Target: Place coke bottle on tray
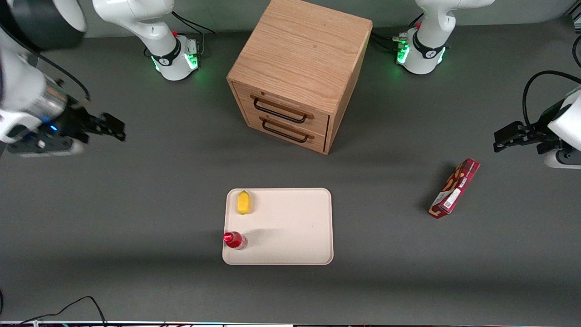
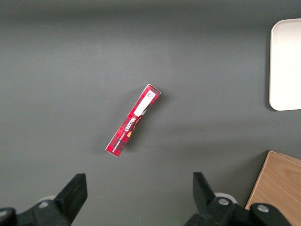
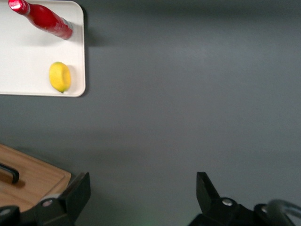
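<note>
The coke bottle [image 1: 235, 240], small and red with a red cap, stands upright on the cream-beige tray [image 1: 290, 227], in the tray's corner nearest the front camera toward the working arm's end. It also shows in the right wrist view [image 3: 44, 19] on the tray [image 3: 28, 61]. My right gripper [image 1: 111, 127] hangs high above bare table, far from the tray toward the working arm's end. Its jaws are wide open and empty in the right wrist view [image 3: 143, 193].
A yellow lemon [image 1: 243, 202] lies on the tray, farther from the front camera than the bottle. A wooden two-drawer cabinet [image 1: 299, 72] stands farther back. A red snack box [image 1: 455, 187] lies toward the parked arm's end.
</note>
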You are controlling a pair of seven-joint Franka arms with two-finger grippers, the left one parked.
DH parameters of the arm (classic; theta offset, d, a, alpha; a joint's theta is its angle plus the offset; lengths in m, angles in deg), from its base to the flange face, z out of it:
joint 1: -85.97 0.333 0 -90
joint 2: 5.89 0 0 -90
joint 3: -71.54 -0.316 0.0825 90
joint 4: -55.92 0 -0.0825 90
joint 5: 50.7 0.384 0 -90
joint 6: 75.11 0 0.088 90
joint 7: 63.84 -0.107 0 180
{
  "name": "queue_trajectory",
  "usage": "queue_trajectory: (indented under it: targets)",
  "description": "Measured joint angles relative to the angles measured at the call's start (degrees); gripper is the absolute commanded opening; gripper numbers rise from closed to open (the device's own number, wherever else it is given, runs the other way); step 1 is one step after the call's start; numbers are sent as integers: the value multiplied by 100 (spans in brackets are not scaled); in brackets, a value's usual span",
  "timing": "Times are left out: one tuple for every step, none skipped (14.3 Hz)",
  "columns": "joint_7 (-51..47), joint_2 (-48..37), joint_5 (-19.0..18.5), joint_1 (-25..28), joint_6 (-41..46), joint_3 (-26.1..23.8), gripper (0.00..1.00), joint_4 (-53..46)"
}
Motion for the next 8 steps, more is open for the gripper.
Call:
queue_trajectory:
  targets:
    - [7, -131, 21, -65, 56, 0, 100, 27]
    - [7, -175, 27, -74, 63, 1, 100, 16]
    - [7, -170, 28, -74, 63, 1, 100, -21]
    - [7, -154, 28, -74, 63, 9, 100, -60]
    - [7, -146, 28, -74, 63, 25, 100, -79]
    - [7, -144, 28, -74, 69, 43, 100, -90]
    - [7, -144, 28, -75, 83, 54, 100, -99]
    - [7, -142, 28, -75, 102, 60, 100, -106]
